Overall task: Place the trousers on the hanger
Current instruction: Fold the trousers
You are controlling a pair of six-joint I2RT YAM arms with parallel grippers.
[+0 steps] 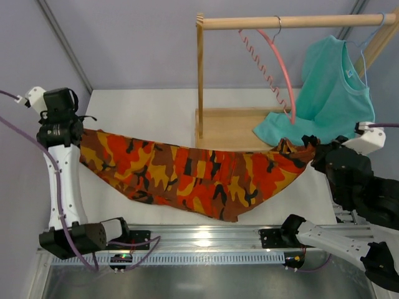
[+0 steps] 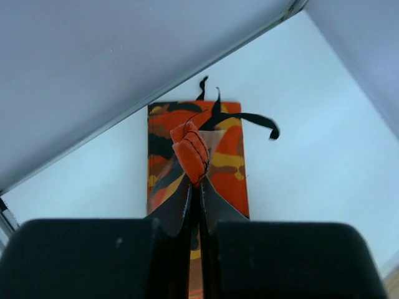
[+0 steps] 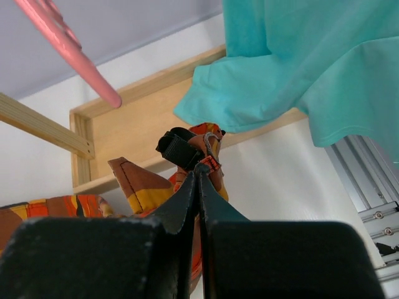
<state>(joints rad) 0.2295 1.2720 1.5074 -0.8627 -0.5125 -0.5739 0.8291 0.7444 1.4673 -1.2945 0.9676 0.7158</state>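
The camouflage trousers [image 1: 193, 174] hang stretched between my two grippers, sagging in the middle above the white table. My left gripper [image 1: 78, 129] is shut on their left end, seen as a pinched orange fold [image 2: 192, 152] with black drawstrings. My right gripper [image 1: 312, 149] is shut on their right end [image 3: 202, 156] by a black strap. The pink-coral hanger [image 1: 282, 68] hangs by its silver hook from the wooden rail [image 1: 293, 22], above and left of my right gripper; its tip shows in the right wrist view [image 3: 75, 59].
A teal T-shirt [image 1: 330, 87] on a light-blue hanger [image 1: 368, 40] hangs at the rail's right end, its hem draped on the wooden rack base [image 1: 234, 128]. The rack's upright post [image 1: 200, 81] stands mid-table. An aluminium rail [image 1: 206, 240] runs along the near edge.
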